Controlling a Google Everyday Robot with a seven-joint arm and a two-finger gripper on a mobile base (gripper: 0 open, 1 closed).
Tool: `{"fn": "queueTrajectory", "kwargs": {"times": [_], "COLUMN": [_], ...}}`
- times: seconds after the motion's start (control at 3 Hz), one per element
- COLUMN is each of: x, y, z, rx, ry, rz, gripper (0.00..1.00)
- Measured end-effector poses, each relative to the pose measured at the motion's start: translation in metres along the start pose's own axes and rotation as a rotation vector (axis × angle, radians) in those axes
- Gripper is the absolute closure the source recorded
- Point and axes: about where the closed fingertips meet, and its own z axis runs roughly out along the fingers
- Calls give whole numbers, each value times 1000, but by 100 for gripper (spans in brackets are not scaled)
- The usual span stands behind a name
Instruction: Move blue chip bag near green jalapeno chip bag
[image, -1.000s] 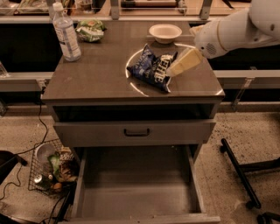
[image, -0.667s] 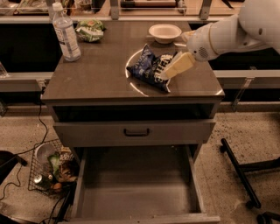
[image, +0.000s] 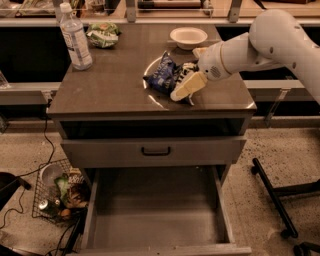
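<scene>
- Arm (image: 265, 42) comes in from about 2 o'clock on my feed, elbow high, wrist angled down toward 8 o'clock.
- Gripper (image: 187, 86) sits on the right edge of the blue bag (image: 161, 75). It's still wide open, not clamped on it.
- Blue bag lies mid-table (image: 110, 85), with the bowl (image: 188, 37) at its 1 o'clock.
- Green bag (image: 102, 36) is well apart at 10 o'clock, by the bottle (image: 75, 37).

The arm (image: 280, 35) was white, fat and smooth, with tiny dark dots. Its gripper (image: 187, 86) was pale yellow, out over the cabinet top (image: 110, 85), toward the right.
</scene>
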Motion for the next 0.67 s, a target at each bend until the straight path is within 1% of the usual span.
{"fn": "queueTrajectory", "kwargs": {"times": [0.67], "x": [-1], "y": [2], "z": [5], "rx": [-9], "ry": [0], "rz": [-2], "gripper": [49]}}
